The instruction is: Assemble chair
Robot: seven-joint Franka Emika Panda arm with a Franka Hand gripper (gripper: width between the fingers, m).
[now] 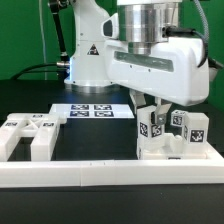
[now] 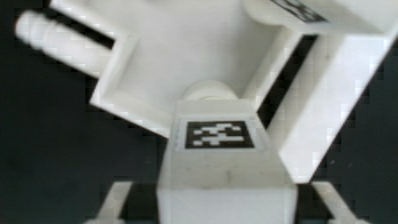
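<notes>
In the wrist view a white chair block with a square tag (image 2: 217, 133) stands between the two fingers of my gripper (image 2: 221, 208). The fingers (image 2: 128, 200) close in on its sides and only thin dark slits show beside it. Beyond it lies a wide white chair panel (image 2: 160, 70) with a round peg (image 2: 63, 42) at one corner. In the exterior view my gripper (image 1: 150, 112) reaches down onto the tagged block (image 1: 153, 128), which stands in a cluster of tagged chair pieces (image 1: 192, 130) just behind the rail.
Loose white chair parts (image 1: 30, 135) lie at the exterior view's left. The marker board (image 1: 95, 110) lies flat in the middle behind them. A long white border rail (image 1: 110, 173) runs across the front. The robot's base (image 1: 88, 50) stands at the back.
</notes>
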